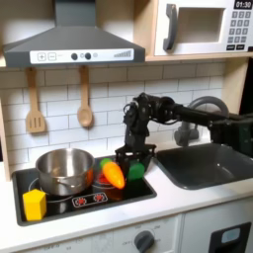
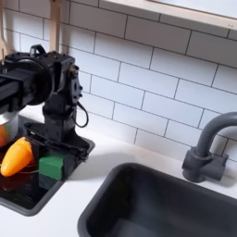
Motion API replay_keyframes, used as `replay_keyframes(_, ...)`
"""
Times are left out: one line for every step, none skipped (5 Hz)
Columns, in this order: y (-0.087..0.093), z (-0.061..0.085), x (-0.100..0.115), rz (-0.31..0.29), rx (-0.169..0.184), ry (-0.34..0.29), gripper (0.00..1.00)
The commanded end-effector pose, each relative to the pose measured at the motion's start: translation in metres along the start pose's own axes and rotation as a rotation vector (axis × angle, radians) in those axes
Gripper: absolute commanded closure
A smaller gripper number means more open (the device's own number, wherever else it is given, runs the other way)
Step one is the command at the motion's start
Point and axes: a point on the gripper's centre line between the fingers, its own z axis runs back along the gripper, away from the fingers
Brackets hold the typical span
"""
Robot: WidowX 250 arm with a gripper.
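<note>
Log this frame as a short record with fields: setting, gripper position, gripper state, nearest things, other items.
setting: toy kitchen with a stovetop and a sink
gripper position: gripper points down over the stovetop's right end in the first exterior view
gripper state: jaws partly open
nearest things: green block between the gripper's fingers, orange carrot beside the block
other items: steel pot, yellow block, two wooden utensils on the tiled wall, grey faucet, microwave
</note>
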Motion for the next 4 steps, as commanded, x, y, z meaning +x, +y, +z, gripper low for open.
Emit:
replay_keyframes(-0.026, 0.007, -0.015, -0.076, -0.043, 0.011, 1.0)
replay_keyframes(-0.035, 0.009, -0.021, -0.102, -0.052, 0.016, 1.0)
replay_keyframes(-0.04, 0.014, -0.025, -0.108, -0.062, 0.013, 1.0)
replay_keyframes(-0.041, 0.016, -0.029, -0.103, -0.063, 0.014, 1.0)
